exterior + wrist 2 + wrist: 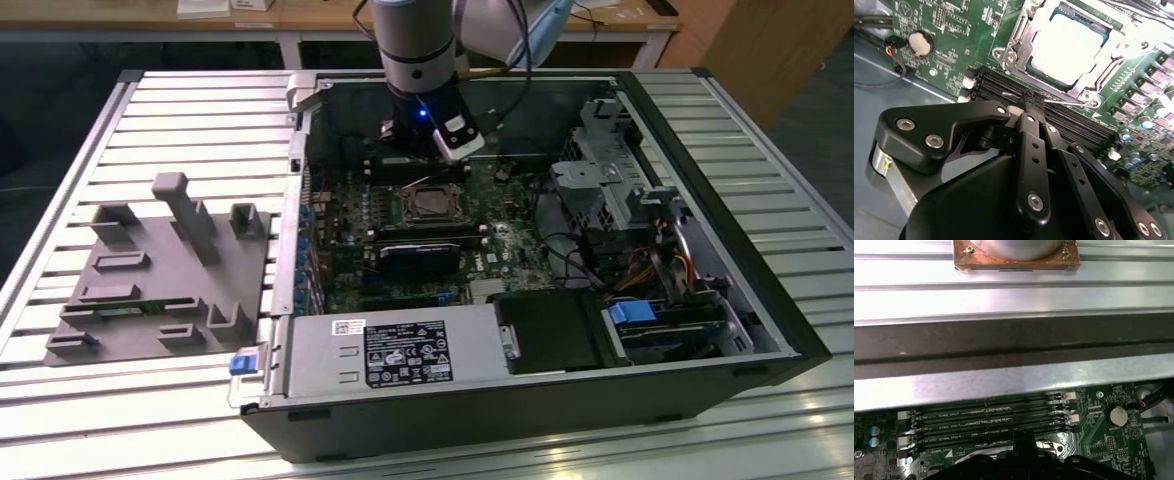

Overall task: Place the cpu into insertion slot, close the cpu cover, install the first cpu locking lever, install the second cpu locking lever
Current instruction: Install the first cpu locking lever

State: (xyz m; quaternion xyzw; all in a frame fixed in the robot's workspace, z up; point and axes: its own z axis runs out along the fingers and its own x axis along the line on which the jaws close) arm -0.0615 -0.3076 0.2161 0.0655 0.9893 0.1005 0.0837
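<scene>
The cpu [1074, 47] lies flat in the insertion slot [408, 196] with its silver-grey top showing. The cpu cover [1019, 37], a silver frame, lies down around the chip. A thin silver locking lever [1069, 102] runs along the socket's edge beside the memory slots. My gripper [1033, 97] is shut, its black fingertips pressed together just by that lever, over the memory slots. In the exterior view the gripper [430, 170] hangs inside the open case just behind the socket. Whether the tips touch the lever I cannot tell.
Long black memory slots [989, 422] lie under the gripper. A coin battery [1118, 415] and cables sit near the case wall. The power supply [400, 355] and drive bays [627, 190] crowd the case. A grey fixture [160, 270] lies at the exterior view's left.
</scene>
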